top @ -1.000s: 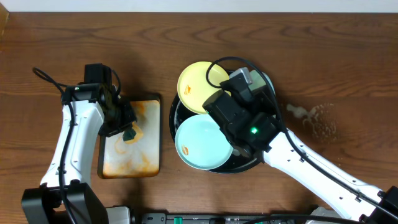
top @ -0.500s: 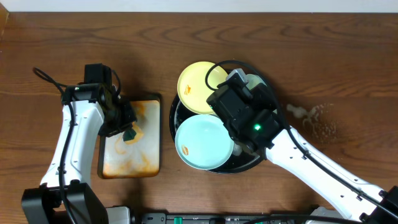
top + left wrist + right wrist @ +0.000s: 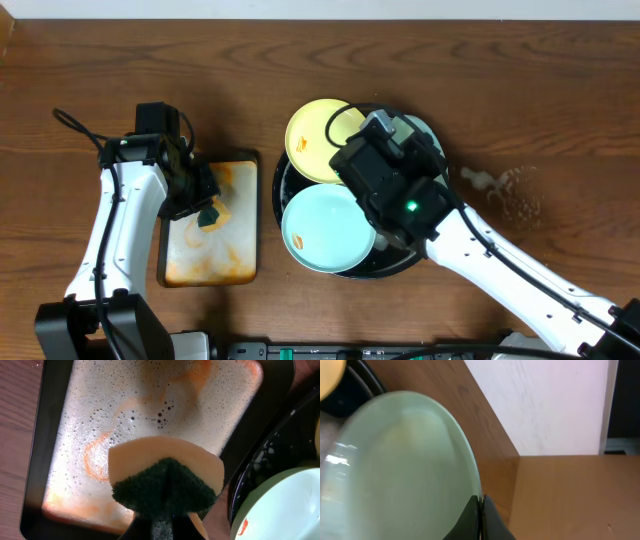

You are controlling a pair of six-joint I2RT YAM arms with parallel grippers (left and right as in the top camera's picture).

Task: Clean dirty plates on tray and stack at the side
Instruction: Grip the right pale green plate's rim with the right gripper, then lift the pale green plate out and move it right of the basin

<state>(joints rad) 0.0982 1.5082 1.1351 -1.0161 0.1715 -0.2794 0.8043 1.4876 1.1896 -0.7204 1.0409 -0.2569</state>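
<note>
While the left arm sits over the rectangular tray [image 3: 210, 262], the action is on the right. The right gripper [image 3: 481, 506] has its two fingers pressed together on the rim of the whitish mint plate [image 3: 395, 470], nipping the thin edge between them. That plate lies at the far right of the round black tray [image 3: 283, 190], mostly hidden beneath the right wrist in the overhead view, and I cannot tell whether it is lifted clear of the tray. The pale yellow plate [image 3: 312, 132] sits at the tray's far left, overhanging the rim, with an orange smear on its face. The light blue plate [image 3: 322, 232] fills the near side of the tray, its far edge meeting the yellow one, and it carries a small orange dab near its left rim. Over on the left, the left gripper [image 3: 161, 524] is clamped on a sponge [image 3: 167, 482], dark green scouring face toward the camera with tan foam behind it. The sponge is held above the rectangular tray, whose floor is covered in white suds streaked with orange. Wet splash marks [image 3: 508, 190] dot the wood-grain tabletop [image 3: 480, 60] to the right of the black tray.
</note>
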